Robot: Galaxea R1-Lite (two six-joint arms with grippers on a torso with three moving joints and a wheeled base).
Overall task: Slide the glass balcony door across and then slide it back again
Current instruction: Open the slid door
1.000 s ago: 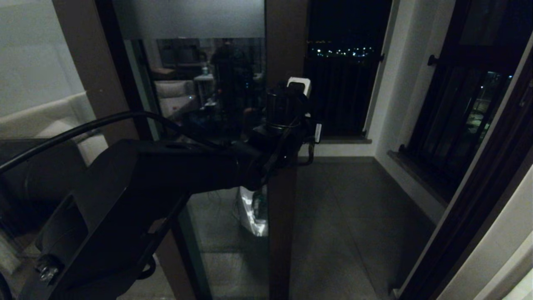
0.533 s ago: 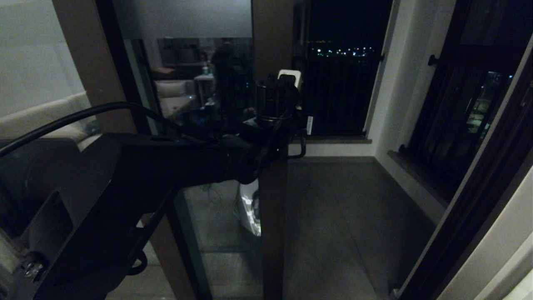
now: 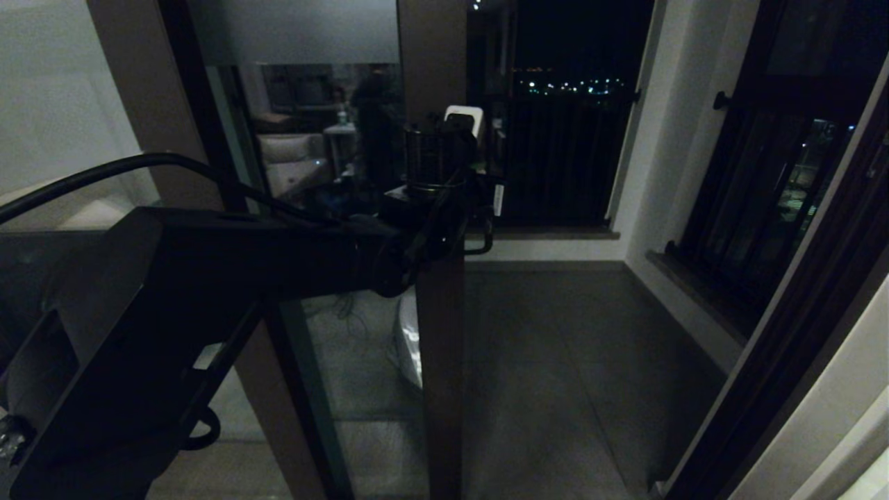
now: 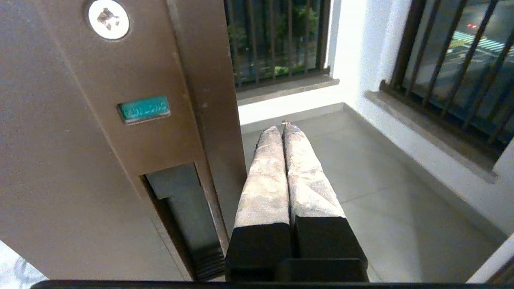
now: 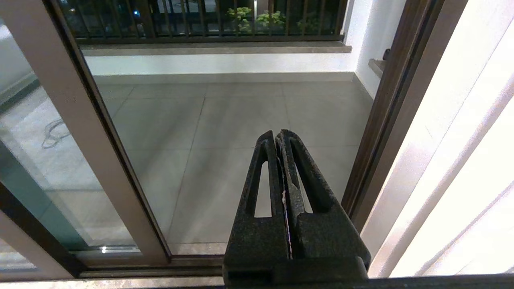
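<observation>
The glass balcony door [image 3: 326, 160] has a frosted top band, and its brown stile [image 3: 437, 347] stands near the middle of the head view. My left arm [image 3: 430, 187] reaches across to that stile at handle height. In the left wrist view my left gripper [image 4: 281, 128] is shut and empty. Its taped fingers [image 4: 265, 180] lie along the stile's outer edge, beside the recessed handle slot [image 4: 180, 208], a teal label [image 4: 143, 108] and a screw [image 4: 108, 19]. My right gripper [image 5: 278, 134] is shut and empty, low before the doorway.
A fixed glass panel with a plain brown post [image 3: 146, 104] stands at the left. The open doorway shows the tiled balcony floor [image 3: 576, 361], a railing [image 3: 562, 160] and a barred side window [image 3: 764, 180]. The dark door jamb [image 3: 799, 333] bounds the right; the floor track [image 5: 120, 265] runs below.
The door's stile has slid to the left together with my left arm, and the opening onto the balcony has grown wider. The right arm has not moved.
</observation>
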